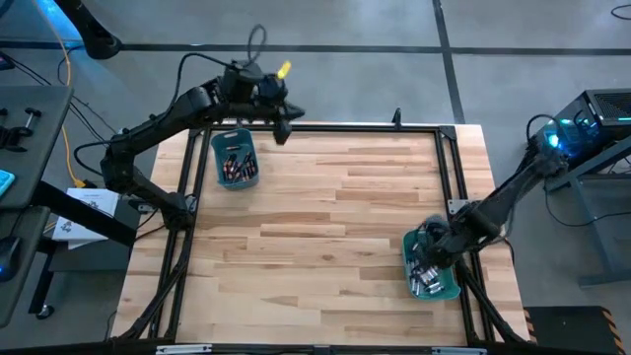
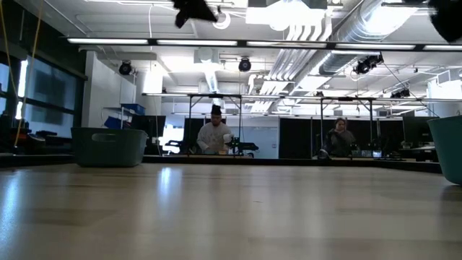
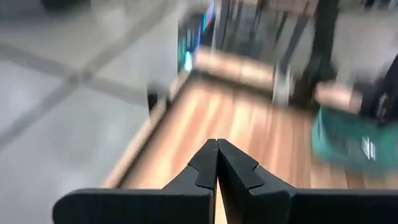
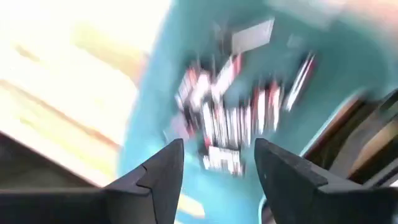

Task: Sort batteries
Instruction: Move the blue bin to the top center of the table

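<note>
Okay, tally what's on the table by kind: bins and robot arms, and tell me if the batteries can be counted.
Teal bins: 2, far-left bin and near-right bin
Robot arms: 2, left arm and right arm
Batteries: heaped in both bins, too small to count
Total: 4

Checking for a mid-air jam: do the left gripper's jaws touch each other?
Touching. In the left wrist view the left gripper has its jaws pressed together with no gap, nothing between them, above the table.

Grey floor [image 1: 375, 69], ceiling ducts [image 2: 325, 29], 2 people [image 2: 215, 136].
</note>
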{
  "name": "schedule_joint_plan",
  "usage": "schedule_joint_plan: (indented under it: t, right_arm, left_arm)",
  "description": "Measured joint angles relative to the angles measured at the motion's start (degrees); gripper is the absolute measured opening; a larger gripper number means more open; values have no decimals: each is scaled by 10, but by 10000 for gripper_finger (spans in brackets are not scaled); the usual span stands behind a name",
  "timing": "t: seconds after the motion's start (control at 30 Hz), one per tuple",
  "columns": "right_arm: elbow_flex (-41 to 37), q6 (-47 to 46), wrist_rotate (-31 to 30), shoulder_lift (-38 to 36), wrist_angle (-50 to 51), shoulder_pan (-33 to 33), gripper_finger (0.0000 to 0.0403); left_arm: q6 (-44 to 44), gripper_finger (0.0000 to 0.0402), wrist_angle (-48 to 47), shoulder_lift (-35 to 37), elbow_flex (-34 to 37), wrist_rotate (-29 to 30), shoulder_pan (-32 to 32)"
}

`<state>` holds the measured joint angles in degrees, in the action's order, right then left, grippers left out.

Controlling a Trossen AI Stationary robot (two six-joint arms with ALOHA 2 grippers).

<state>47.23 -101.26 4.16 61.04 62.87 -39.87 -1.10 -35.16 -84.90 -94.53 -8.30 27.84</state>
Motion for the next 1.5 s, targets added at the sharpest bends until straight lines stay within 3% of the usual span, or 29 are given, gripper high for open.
schedule_joint_plan:
  t: [0.13, 0.23, 0.33, 0.43, 0.63, 0.97, 1.1, 1.33, 1.5]
  right_arm:
    - [122, -3, -185, -4, 170, 17, 191]
    - [195, -25, -355, -4, 273, 41, 192]
    - [221, 20, -514, -21, 250, 86, 192]
    - [239, 70, -597, -27, 230, 140, 192]
    - [251, 190, -614, -26, 221, 226, 193]
    - [251, 310, -574, -26, 192, 286, 193]
    - [251, 322, -558, -26, 191, 290, 193]
    - [251, 323, -560, -26, 191, 290, 193]
    - [251, 322, -562, -26, 191, 290, 193]
  left_arm:
    - [-18, 4, -167, -12, 1, 11, 11]
    - [-34, 25, -229, -20, 49, 14, 11]
    - [-24, 57, -244, -20, 125, 11, 10]
    - [1, 97, -285, -21, 197, 9, 10]
    - [42, 164, -353, -20, 276, 53, 15]
    - [21, 171, -244, -15, 372, 154, 2]
    - [1, 142, -190, -15, 396, 178, 1]
    - [-74, 22, -96, -26, 405, 163, -1]
    - [-124, 11, -38, -35, 405, 155, -19]
